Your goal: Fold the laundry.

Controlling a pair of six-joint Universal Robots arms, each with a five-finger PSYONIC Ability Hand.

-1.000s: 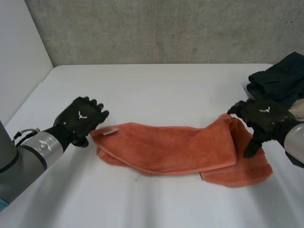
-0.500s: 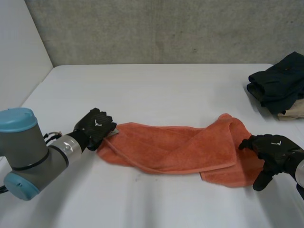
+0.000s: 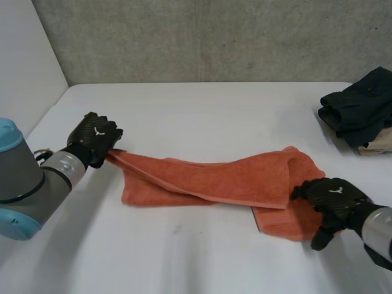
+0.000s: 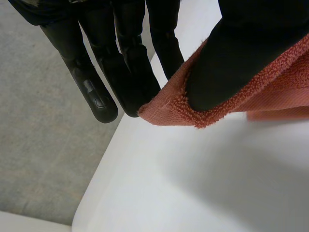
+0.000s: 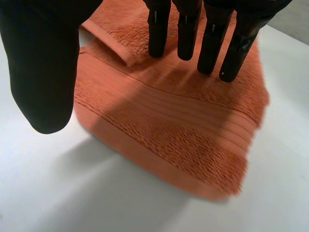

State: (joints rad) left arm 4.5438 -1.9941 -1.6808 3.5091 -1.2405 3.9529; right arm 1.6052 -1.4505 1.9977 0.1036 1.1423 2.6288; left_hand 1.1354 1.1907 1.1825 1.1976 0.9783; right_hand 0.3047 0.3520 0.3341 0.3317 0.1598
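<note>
Nearest us, our right hand [image 3: 331,199] is at the right end of the orange terry-cloth towel [image 3: 208,180]. Its fingers [image 5: 212,38] are straight and spread above the ribbed border, with the thumb held apart. We cannot tell whether the fingertips touch the cloth. The towel lies lengthwise across the middle of the white bench [image 3: 202,104], loosely doubled, with a long folded strip on top and its right end spread flat. Our left hand [image 3: 95,138] pinches the towel's left corner between thumb and fingers and holds that edge up off the bench in a taut ridge. The underside of the lifted part is hidden from us. Farther back on the right, a pile of dark folded clothes [image 3: 358,107] is cut off at the edge, with a beige cloth [image 3: 376,147] under it. A grey concrete wall [image 3: 202,37] stands behind the bench.
</note>
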